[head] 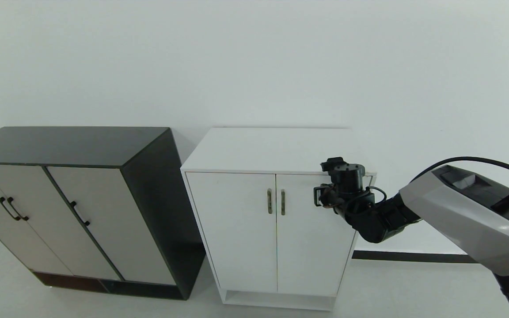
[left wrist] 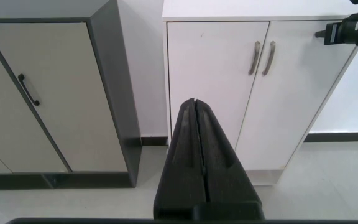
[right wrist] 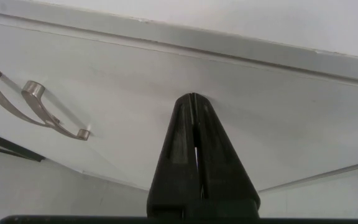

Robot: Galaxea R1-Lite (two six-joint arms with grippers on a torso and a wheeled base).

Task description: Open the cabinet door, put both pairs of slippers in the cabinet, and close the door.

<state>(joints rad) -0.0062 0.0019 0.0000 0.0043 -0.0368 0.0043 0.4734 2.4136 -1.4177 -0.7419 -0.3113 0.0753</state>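
Right tool (right wrist: 194, 99) and left tool (left wrist: 195, 106) both closed, empty; white cabinet (head: 272, 150), two doors (head: 237, 229), two handles (head: 270, 201).

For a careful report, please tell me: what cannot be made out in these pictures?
- Inside of the white cabinet: hidden by its shut doors, every view.
- Dark cabinet: left end cut off by the edge, head view.
- Floor before both cabinets: cut off by the lower edge, head view.
- Whether the right jaws touch the door: they hide the gap, right wrist view.
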